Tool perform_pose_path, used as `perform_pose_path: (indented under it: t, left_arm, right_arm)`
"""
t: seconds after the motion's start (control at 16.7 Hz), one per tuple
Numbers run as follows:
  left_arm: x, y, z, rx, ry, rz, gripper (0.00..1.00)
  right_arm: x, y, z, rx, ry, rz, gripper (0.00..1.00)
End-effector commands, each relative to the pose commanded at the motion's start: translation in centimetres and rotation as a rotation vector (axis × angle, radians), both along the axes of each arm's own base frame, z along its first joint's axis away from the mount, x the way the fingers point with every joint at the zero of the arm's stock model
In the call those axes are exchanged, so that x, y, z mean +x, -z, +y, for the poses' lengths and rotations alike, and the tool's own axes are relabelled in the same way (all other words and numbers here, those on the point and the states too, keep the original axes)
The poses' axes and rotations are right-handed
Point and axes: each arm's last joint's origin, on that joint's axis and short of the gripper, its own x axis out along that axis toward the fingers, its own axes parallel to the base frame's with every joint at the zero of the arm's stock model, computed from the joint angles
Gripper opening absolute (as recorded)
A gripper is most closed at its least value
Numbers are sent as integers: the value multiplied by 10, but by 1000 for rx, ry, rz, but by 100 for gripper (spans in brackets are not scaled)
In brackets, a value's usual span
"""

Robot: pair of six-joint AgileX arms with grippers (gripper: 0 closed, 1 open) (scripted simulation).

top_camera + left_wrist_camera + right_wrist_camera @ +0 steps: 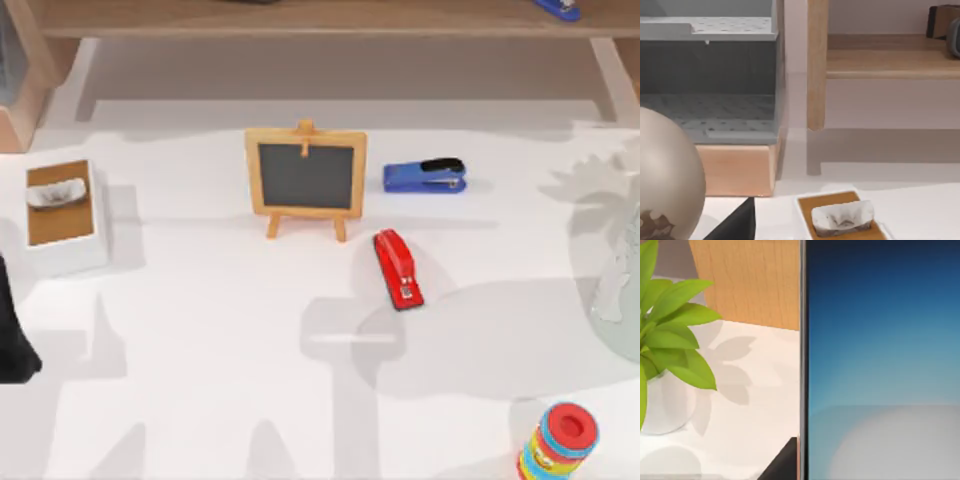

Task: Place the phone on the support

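Note:
The phone [880, 360] stands very close in the right wrist view, its blue screen with a pale round patch and a thin dark rim upright above the white table. A dark fingertip [785, 464] of my right gripper rests against its edge, so the gripper is shut on the phone. The support [305, 180] is a small wooden easel with a dark panel, standing at the back middle of the table. My left arm [12, 335] is parked at the table's left edge.
A blue stapler [425, 176] and a red stapler [398, 268] lie right of the support. A tissue box [62, 215] sits at the left, a striped can [558, 442] at the front right, a potted plant [670, 340] at the right edge. A wooden shelf [320, 20] runs along the back.

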Motion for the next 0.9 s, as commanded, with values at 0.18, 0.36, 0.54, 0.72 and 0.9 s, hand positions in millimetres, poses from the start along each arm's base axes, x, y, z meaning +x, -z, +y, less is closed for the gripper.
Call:
perform_pose_path:
  t: [0.18,0.36,0.54,0.72,0.9]
  left_arm:
    - [0,0,0,0,0,0,100]
    - [0,0,0,0,0,0,100]
    - [0,0,0,0,0,0,100]
    - [0,0,0,0,0,0,100]
    - [0,0,0,0,0,0,100]
  right_arm:
    - [0,0,0,0,0,0,53]
    - [0,0,0,0,0,0,75]
    - [0,0,0,0,0,0,98]
    - [0,0,0,0,0,0,100]
    - [0,0,0,0,0,0,100]
